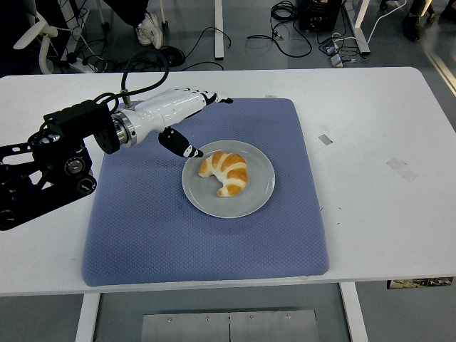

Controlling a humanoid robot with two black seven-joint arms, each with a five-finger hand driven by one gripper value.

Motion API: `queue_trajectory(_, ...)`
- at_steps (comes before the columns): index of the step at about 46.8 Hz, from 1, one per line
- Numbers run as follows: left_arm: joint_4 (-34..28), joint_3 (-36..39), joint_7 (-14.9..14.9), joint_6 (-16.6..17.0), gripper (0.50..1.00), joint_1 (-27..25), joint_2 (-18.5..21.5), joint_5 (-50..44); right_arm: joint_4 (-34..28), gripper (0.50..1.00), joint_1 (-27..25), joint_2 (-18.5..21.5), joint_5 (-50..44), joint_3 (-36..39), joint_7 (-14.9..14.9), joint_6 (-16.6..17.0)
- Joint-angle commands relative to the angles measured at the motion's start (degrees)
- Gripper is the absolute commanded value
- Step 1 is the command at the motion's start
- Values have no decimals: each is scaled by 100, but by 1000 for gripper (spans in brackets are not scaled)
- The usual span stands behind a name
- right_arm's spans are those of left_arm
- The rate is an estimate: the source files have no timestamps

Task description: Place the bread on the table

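The step in hand is the approach to the grasp. The left hand (pixel 187 121) reaches in from nine o'clock over the blue mat (pixel 142 221), white-shelled, with its fingers (pixel 203 98) stretched out together toward two o'clock and the dark-tipped thumb (pixel 184 147) hanging apart below them. It holds nothing. The thumb tip sits right at the plate's ten o'clock rim, just beside the bread, but whether it touches the rim cannot be told.

The bread (pixel 225 171) is a croissant, golden brown with pale bands across its back, curved so that its horns point toward nine and six o'clock. It lies slightly toward ten o'clock of centre on the grey plate (pixel 256 201), which rests in the middle of the mat on the white tabletop (pixel 377 149).

The next move probably calls for the hand to come over the croissant, lower, and close fingers and thumb around its thick middle gently, as the crust looks flaky. Then it must lift it clear of the plate and set it down off the plate.

The right hand is out of view.
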Motion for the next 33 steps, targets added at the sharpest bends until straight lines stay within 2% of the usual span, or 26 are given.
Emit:
queue_trajectory(1, 6, 69, 0, 111, 908, 76, -87, 228, 0, 1000, 0, 0, -5, 0, 0, 0)
queue_trajectory(33, 182, 553, 26, 120, 904, 85, -281, 413, 0, 1000, 0, 0, -5, 0, 0, 0)
